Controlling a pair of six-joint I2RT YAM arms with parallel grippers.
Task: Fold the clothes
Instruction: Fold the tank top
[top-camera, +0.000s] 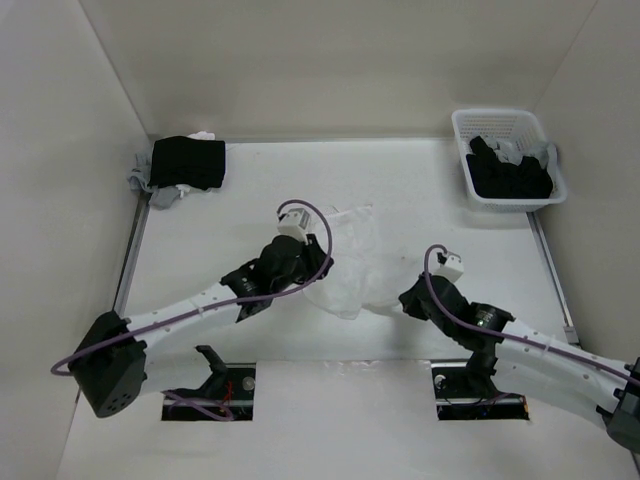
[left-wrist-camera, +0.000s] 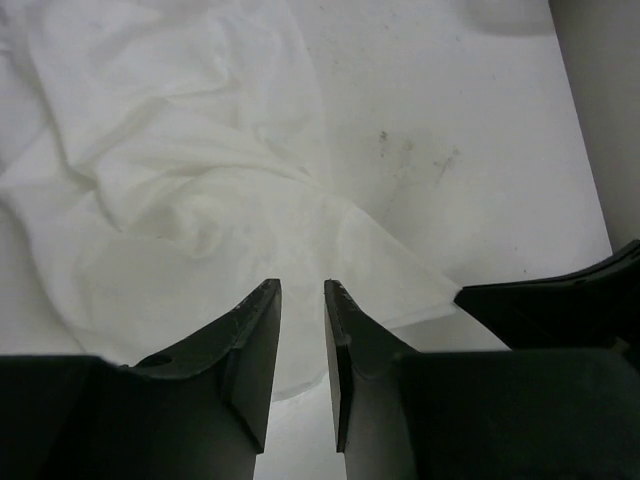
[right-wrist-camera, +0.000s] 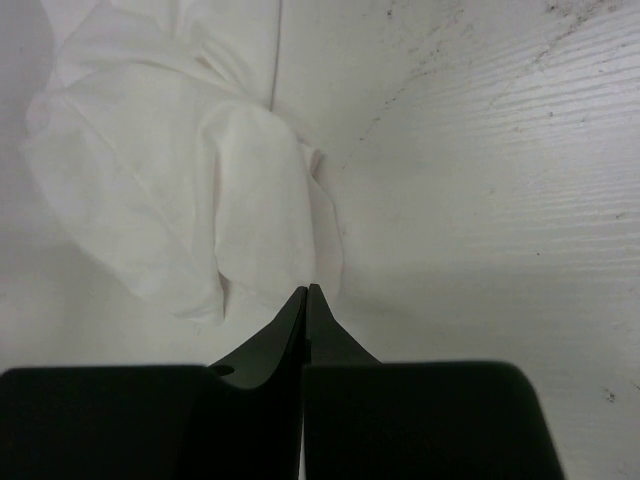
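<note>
Top external view: in the back left corner of the pale surface (top-camera: 220, 230) lies a black folded stack (top-camera: 187, 163). Right of it the left arm reaches in over the left side of the garment (top-camera: 352, 250), a thin white piece lying crumpled at the middle of the surface and hard to tell from it. The left wrist view shows the left claw (left-wrist-camera: 302, 288) with a narrow gap between its fingers and nothing in it, the rumpled cloth just beneath. At the garment's near right edge is the right claw (right-wrist-camera: 307, 290), closed tight. The right wrist view puts its tips against a bunched fold, but whether cloth is pinched there cannot be told. A white basket (top-camera: 464, 160) of dark clothing stands at the back right, well apart. The garment is not yet flat, so the step in hand looks like spreading it. To do that well, the left claw probably needs to come down on a single edge or sleeve end rather than the heaped middle, close on one layer only, then draw away from the right claw so the cloth smooths out before any fold.
</note>
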